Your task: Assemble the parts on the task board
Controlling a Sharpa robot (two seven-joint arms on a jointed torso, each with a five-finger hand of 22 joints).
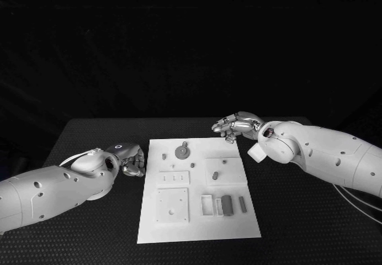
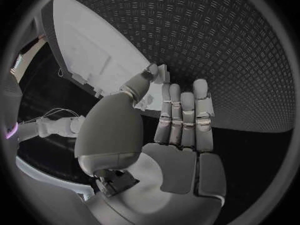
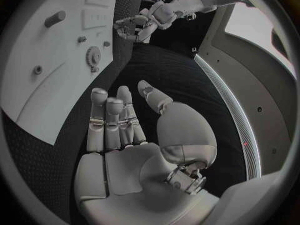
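The white task board [image 1: 199,227] lies in the middle of the black table. A grey gear [image 1: 183,150] sits near its far edge and a short grey peg [image 1: 215,175] stands in a square block. Two grey bars [image 1: 227,204] lie side by side near the right edge. My left hand [image 1: 131,160] hovers just off the board's left edge, fingers apart from the thumb, holding nothing [image 2: 181,130]. My right hand [image 1: 237,126] hangs over the board's far right corner with its fingers stretched out and empty [image 3: 125,135]. The right wrist view also shows the gear [image 3: 93,56] and the peg [image 3: 55,18].
Raised white blocks with holes and slots [image 1: 173,204] cover the board's near half. Two small studs [image 1: 165,156] stand near the gear. Bare black table surrounds the board on both sides [image 1: 302,221]. The board's edge [image 2: 87,40] lies beyond my left fingers.
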